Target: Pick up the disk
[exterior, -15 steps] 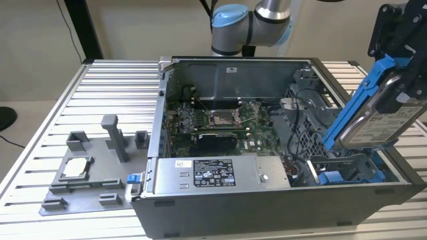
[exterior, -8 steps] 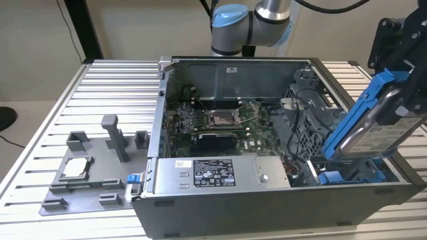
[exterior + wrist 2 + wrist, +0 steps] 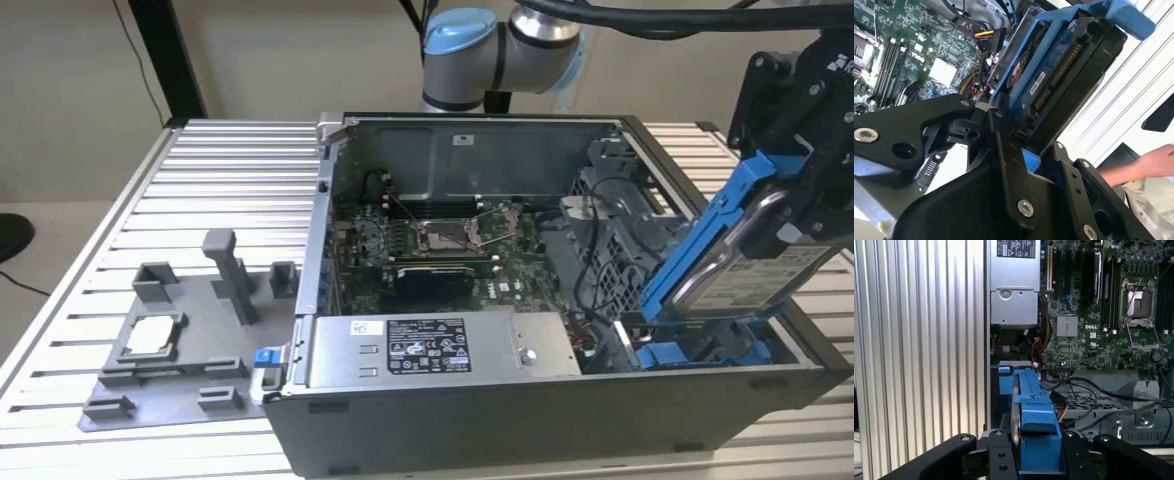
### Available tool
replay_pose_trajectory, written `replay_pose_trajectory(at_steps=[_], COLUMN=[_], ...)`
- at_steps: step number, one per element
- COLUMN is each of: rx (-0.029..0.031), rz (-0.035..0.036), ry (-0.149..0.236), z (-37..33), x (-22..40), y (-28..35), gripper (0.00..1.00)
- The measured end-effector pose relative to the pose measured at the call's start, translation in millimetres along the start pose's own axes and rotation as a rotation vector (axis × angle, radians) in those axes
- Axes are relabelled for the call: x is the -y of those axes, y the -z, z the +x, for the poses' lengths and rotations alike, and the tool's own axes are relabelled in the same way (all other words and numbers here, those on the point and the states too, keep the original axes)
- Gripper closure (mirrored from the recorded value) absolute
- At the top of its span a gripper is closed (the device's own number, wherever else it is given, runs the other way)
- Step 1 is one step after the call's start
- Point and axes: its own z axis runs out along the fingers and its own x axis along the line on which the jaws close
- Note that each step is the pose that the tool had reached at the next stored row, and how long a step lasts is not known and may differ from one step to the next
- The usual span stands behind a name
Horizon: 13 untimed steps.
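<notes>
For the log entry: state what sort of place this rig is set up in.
Probably a robotics lab or test bench for computer disassembly. An open computer case sits on a ribbed aluminium table, beside a grey fixture plate, while the pincer holds the disk tilted above the case.

A robotics lab or workshop: an opened computer case (image 3: 534, 300) sits on a ribbed aluminium table (image 3: 200, 180) beside a grey fixture plate (image 3: 174, 350), before a plain wall.
</notes>
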Motion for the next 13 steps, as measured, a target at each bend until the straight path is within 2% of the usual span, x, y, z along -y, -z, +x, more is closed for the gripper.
replay_pose_trajectory(at_steps=[4,6,8,13], rx=[0.0190,0.0254,0.0283,0.0288], rz=[0.0002,0.0001,0.0002,0.0005], ry=[-0.005,-0.005,-0.005,-0.005], z=[0.2,0.5,0.7,1.0], x=[-0.1,-0.1,-0.2,1.0], y=[-3.7,-6.6,-9.8,-14.2], gripper=[1.00,1.00,1.00,1.00])
